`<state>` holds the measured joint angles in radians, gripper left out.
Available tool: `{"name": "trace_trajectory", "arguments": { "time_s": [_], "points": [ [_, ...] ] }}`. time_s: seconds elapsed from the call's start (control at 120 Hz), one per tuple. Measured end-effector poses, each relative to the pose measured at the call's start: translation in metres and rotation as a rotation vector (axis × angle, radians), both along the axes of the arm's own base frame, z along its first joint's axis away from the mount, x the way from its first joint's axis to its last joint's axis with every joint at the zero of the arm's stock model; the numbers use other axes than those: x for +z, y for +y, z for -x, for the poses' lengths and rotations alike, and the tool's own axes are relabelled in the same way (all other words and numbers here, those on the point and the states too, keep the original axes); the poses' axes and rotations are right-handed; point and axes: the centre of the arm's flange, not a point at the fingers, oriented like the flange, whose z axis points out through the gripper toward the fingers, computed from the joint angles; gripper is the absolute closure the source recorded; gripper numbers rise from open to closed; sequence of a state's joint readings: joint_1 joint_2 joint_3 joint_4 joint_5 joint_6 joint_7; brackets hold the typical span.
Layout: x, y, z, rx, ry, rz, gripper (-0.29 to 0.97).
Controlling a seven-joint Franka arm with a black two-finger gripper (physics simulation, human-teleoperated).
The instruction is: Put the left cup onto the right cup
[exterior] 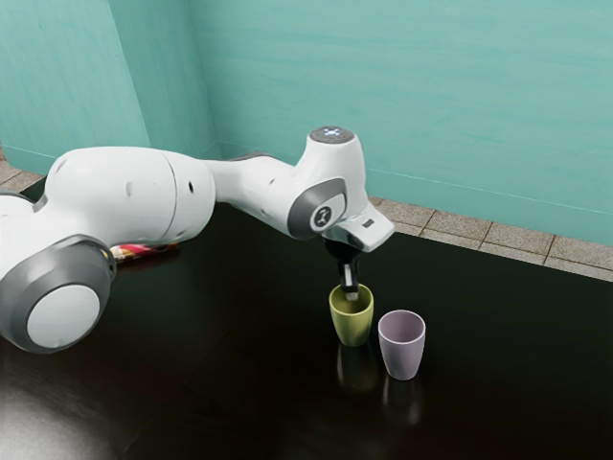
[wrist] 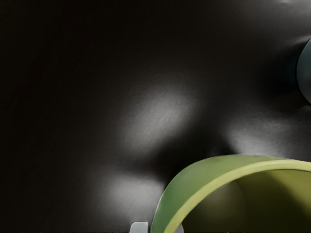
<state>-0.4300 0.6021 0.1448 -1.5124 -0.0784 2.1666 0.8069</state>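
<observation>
An olive-green cup (exterior: 351,316) stands upright on the dark table, the left one of two cups in the exterior view. Just to its right, a short gap away, stands a pale purple cup (exterior: 401,342), also upright. My gripper (exterior: 350,286) comes straight down from above onto the green cup's far rim, with one finger dipping inside the cup. The fingers stand close together on the cup's wall. In the wrist view the green cup's rim (wrist: 204,187) curves right under my hand, with its hollow inside showing.
The glossy black table (exterior: 230,383) mirrors both cups and the arm. A teal wall and a strip of stone tiles (exterior: 498,235) run behind the table. A small colourful object (exterior: 144,251) lies under the arm at the exterior view's left.
</observation>
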Motion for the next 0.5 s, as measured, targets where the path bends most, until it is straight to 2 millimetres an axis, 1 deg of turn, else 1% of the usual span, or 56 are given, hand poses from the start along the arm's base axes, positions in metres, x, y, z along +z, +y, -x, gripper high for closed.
{"name": "trace_trajectory", "arguments": {
  "time_s": [0.175,0.275,0.5],
  "points": [
    [0.004,0.004,0.001,0.013,0.011,0.001,0.78],
    [0.013,0.006,0.002,0.017,0.010,-0.001,0.78],
    [0.064,0.009,0.007,0.021,-0.029,0.016,0.79]
  ]
}}
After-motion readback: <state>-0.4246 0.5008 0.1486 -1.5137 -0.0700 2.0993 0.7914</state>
